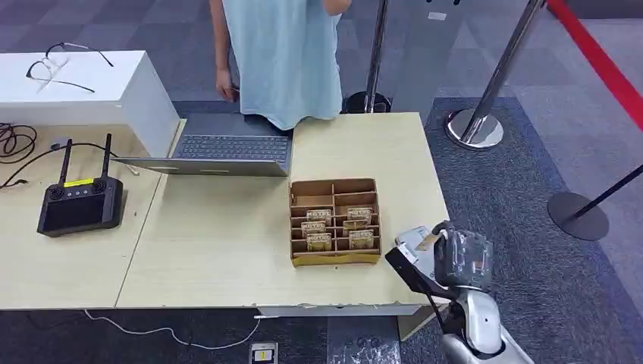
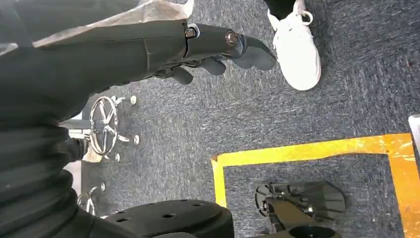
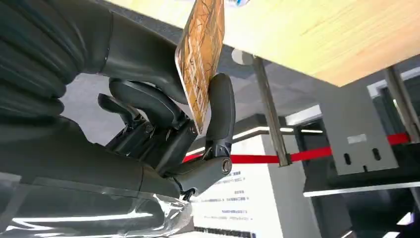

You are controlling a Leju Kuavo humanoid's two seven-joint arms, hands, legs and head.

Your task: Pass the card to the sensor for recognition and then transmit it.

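My right hand (image 1: 453,259) is at the table's front right corner, just past the edge. It pinches a brown patterned card (image 3: 200,59) between the thumb and a finger, and the card stands edge-up above the level of the pale wooden table (image 3: 327,34). In the head view a small white device (image 1: 412,236), perhaps the sensor, lies on the table (image 1: 220,250) right beside the hand. The cardboard card box (image 1: 334,221), with several cards in its compartments, sits just left of it. My left hand (image 2: 208,49) hangs over the carpet, holding nothing, fingers loosely bent.
A person in a light blue shirt (image 1: 284,53) stands behind the table by a grey laptop (image 1: 227,152). A black remote controller (image 1: 79,203) lies at the left. Stanchion bases (image 1: 474,129) (image 1: 578,216) stand on the right. A white shoe (image 2: 297,44) and yellow floor tape (image 2: 307,148) lie below.
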